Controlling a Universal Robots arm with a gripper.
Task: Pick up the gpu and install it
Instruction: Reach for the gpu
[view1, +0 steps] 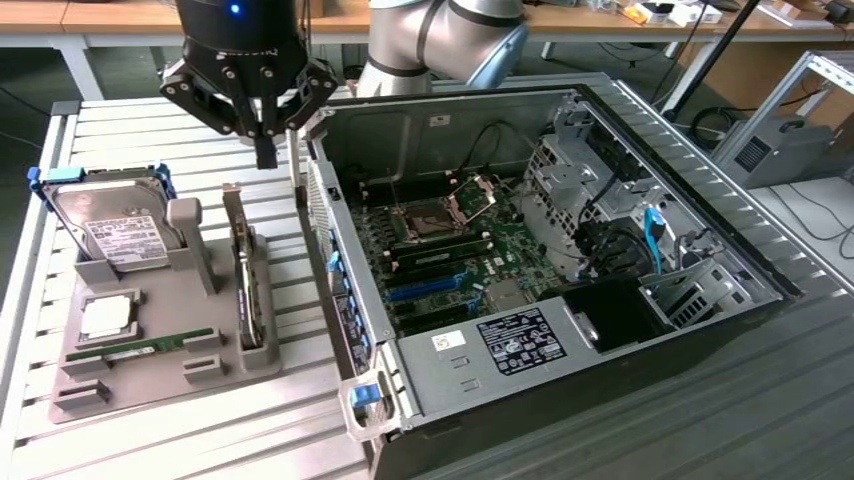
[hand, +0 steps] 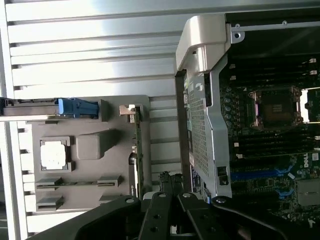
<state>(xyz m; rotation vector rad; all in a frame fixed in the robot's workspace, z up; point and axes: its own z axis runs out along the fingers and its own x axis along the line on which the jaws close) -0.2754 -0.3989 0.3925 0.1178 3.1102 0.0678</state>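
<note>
The gpu stands on its edge in a slot of the grey holder on the table, at the exterior view's left. My gripper hangs shut and holds nothing, above the table beside the card, between the holder and the outer wall of the open computer case. In the wrist view the gpu shows edge-on as a thin strip, close to my gripper with its fingers together. The motherboard lies bare inside the case.
On the same holder stand a silver hard drive with blue clips, a processor chip and a RAM stick. The case's rear bracket wall rises right beside the gripper. Cables and drive cages crowd the case's far side.
</note>
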